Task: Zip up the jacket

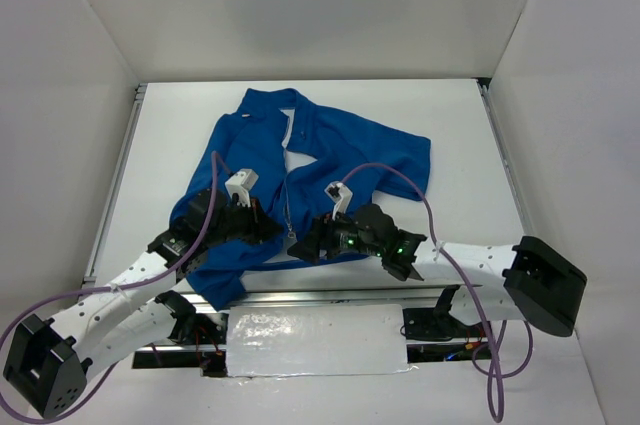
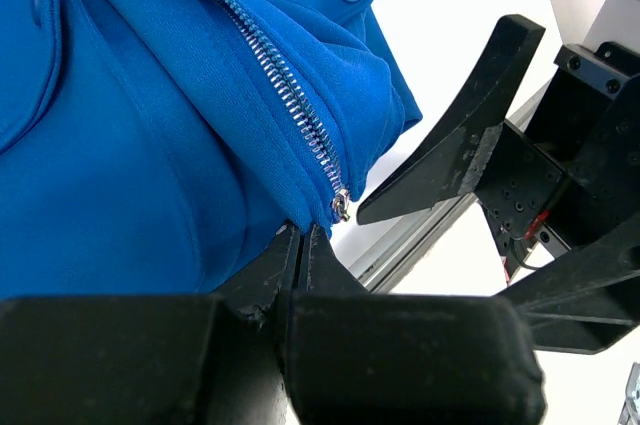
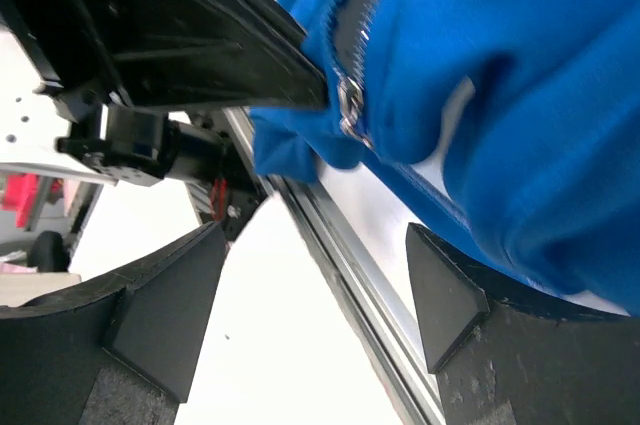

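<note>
The jacket (image 1: 300,175) lies spread on the white table (image 1: 450,125), collar at its far end and hem toward the arms. Its light zipper (image 1: 288,195) runs down the middle, joined only at the slider and parted from there toward the collar. The slider (image 2: 341,207) sits at the zipper's bottom end, at the jacket's near hem.

The left gripper (image 1: 272,233) is pinched tight on the jacket's hem fabric just left of the slider, fingers (image 2: 300,255) pressed together. The right gripper (image 1: 308,243) hangs at the jacket's near hem, just right of the slider, its fingers (image 3: 165,315) spread wide and holding nothing. A metal rail (image 3: 340,245) runs just under the jacket's hem.
</note>
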`<action>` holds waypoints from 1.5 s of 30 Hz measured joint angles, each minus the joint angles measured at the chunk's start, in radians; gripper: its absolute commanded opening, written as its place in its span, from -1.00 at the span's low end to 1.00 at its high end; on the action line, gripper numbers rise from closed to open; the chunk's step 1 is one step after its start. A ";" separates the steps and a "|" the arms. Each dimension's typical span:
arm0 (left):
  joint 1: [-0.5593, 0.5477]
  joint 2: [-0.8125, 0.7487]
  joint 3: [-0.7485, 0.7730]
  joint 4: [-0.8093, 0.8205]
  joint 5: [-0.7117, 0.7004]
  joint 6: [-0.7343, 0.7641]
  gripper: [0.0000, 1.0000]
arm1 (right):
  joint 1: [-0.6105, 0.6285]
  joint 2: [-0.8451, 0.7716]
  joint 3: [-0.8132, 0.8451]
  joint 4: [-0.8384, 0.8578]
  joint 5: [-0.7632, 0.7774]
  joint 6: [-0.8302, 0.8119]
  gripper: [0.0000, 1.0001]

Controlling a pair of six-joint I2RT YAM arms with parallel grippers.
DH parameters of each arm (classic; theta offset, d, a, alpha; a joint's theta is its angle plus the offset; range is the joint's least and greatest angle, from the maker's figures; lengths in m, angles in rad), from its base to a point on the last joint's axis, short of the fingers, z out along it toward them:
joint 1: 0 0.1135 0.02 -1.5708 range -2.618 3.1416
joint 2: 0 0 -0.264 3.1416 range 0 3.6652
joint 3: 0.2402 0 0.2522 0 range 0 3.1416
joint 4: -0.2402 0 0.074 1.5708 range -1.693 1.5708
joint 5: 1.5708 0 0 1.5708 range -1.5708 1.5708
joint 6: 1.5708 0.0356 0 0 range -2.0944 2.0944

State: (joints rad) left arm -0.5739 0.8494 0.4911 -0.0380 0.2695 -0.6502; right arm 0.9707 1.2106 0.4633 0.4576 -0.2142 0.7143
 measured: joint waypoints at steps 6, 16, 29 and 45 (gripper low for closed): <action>0.000 0.002 0.000 0.000 0.005 0.000 -1.00 | 0.000 0.053 -0.001 0.117 -0.002 0.008 0.60; 0.000 0.002 0.000 0.000 0.009 0.000 -1.00 | 0.000 0.146 -0.001 0.188 0.019 -0.003 0.59; 0.000 0.002 0.000 0.009 0.017 0.000 -1.00 | 0.009 0.165 -0.001 0.266 0.017 -0.002 0.33; 0.000 0.002 0.000 0.008 0.017 0.000 -1.00 | 0.040 0.167 -0.011 0.258 0.092 0.085 -0.08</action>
State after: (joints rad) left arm -0.5739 0.8513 0.4911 -0.0296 0.2863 -0.6498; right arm 1.0107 1.3777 0.4522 0.7155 -0.1226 0.7998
